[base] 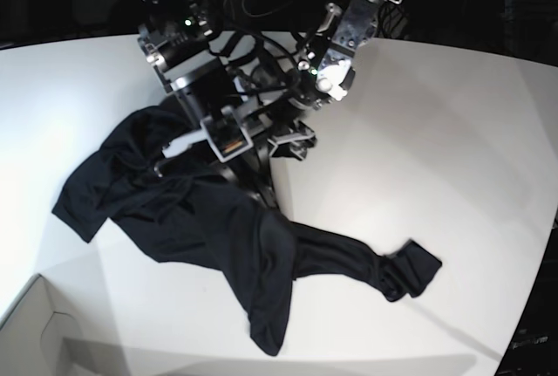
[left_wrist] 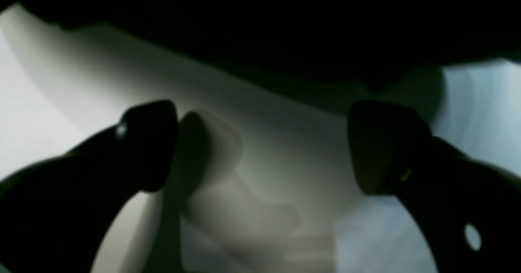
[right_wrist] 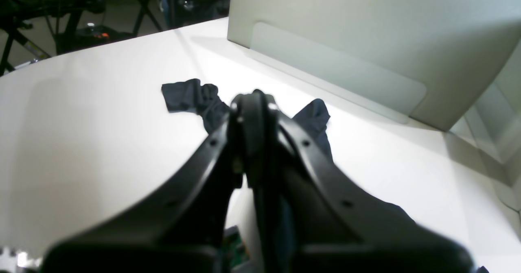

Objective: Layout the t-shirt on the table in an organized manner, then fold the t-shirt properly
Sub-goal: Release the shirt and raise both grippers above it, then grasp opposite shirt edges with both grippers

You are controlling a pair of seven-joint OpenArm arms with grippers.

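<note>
Your surface (base: 453, 132) fills the base view, white and curved at its far edge; the t-shirt (base: 209, 219) lies crumpled across the middle and left of that frame, one sleeve stretched out toward the lower right, its body bunched toward the left; a pale box (base: 35, 332) sits in the lower left corner; your right pincer (right_wrist: 252, 102) is closed, with dark cloth beneath it, though you cannot tell whether it grips any; your left pincer (left_wrist: 260, 143) stands wide open over bare white surface, the shirt's dark edge just beyond it.
</note>
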